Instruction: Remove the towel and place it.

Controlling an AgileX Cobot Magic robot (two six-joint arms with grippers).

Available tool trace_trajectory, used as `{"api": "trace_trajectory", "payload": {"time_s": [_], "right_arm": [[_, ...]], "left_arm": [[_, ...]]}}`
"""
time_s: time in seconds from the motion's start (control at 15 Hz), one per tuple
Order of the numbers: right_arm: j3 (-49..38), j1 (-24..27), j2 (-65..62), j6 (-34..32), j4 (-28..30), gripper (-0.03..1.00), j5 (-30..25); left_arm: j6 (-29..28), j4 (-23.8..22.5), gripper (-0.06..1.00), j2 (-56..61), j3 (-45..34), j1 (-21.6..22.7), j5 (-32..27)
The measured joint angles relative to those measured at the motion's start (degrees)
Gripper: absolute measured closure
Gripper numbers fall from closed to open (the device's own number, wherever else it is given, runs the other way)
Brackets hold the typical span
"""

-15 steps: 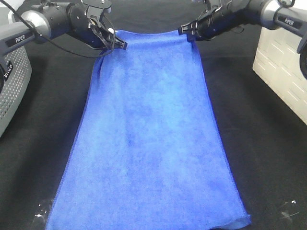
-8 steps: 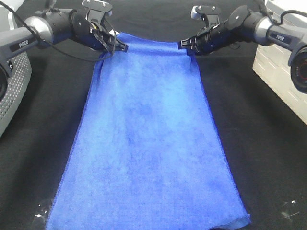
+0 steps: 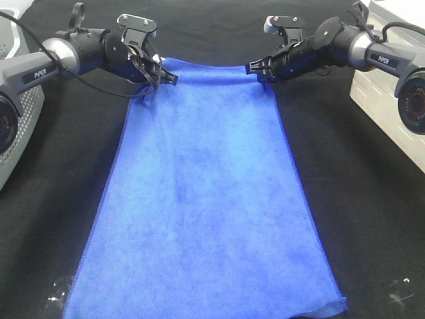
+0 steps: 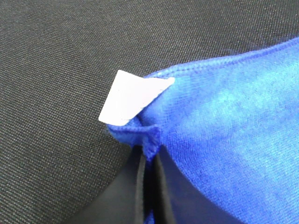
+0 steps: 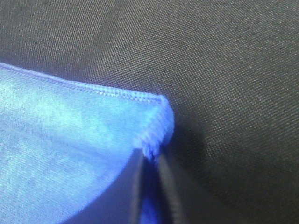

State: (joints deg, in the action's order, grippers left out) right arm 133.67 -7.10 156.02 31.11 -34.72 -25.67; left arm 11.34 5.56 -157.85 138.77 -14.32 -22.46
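My left arm [image 3: 26,66] carries the word "PiPER" in white letters on its grey link. My right arm [image 3: 382,56] carries the same word. The towel's white tag [image 4: 128,98] is blank.

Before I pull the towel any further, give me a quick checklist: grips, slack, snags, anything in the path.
1. Left gripper on the far left corner of the towel: ok, cloth pinched between the fingers in the left wrist view, white tag sticking out beside them.
2. Right gripper on the far right corner: ok, hem bunched between the fingers in the right wrist view.
3. Both corners level: ok, roughly even.
4. Far edge between the grippers: ok, slight sag only.
5. Near edge free: cannot tell, it runs to the frame's bottom.
6. Black table covering beside the towel: ok, nothing lying there.
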Motion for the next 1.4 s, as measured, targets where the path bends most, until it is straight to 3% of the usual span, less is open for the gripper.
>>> {"api": "trace_trajectory", "payload": {"time_s": [0.13,0.27,0.33,0.4,0.53,0.6,0.67,0.93,1.0,1.2,1.27,1.33,1.4], "right_arm": [[0.0,0.6,0.0,0.0,-0.4,0.45,0.3],[0.0,1.9,0.0,0.0,-0.5,0.32,0.3],[0.0,1.9,0.0,0.0,-0.5,0.32,0.3],[0.0,2.6,0.0,0.0,-0.5,0.3,0.3],[0.0,4.0,0.0,0.0,-1.3,0.29,-0.6],[0.0,4.2,0.0,0.0,-1.9,0.28,-1.3],[0.0,4.2,0.0,0.0,-1.9,0.28,-1.9],[-0.1,4.2,-1.4,0.0,-1.6,0.28,-6.3],[-0.1,4.2,-2.6,-0.2,-1.2,0.28,-9.4],[-0.1,4.2,-8.9,-5.2,0.7,0.2,-23.3],[-0.1,4.2,-11.2,-8.2,1.9,0.18,-29.2],[-0.1,4.2,-16.2,-14.4,4.9,0.17,-38.8],[-0.1,4.1,-18.6,-16.3,6.4,0.17,-42.1]], "left_arm": [[0.0,-0.2,0.79,0.0,0.0,0.0,0.2],[0.0,-1.0,0.53,0.0,0.0,0.0,1.7],[0.0,-1.0,0.53,0.0,0.0,0.0,1.7],[0.0,-1.9,0.4,0.0,0.0,0.0,2.2],[0.0,-4.8,0.29,0.0,0.0,0.0,3.0],[-1.1,-9.6,0.28,0.0,0.0,0.1,3.0],[-2.9,-11.5,0.28,0.0,0.0,0.2,3.0],[-9.7,-13.5,0.25,2.1,0.0,0.2,0.7],[-11.3,-13.6,0.23,3.6,0.0,0.2,-2.1],[-15.0,-10.8,0.17,9.1,0.0,0.2,-18.9],[-15.8,-9.5,0.17,11.3,0.0,0.2,-24.6],[-18.1,-8.0,0.17,15.3,0.0,0.2,-35.4],[-18.7,-7.7,0.17,17.5,0.0,0.2,-39.7]]}}
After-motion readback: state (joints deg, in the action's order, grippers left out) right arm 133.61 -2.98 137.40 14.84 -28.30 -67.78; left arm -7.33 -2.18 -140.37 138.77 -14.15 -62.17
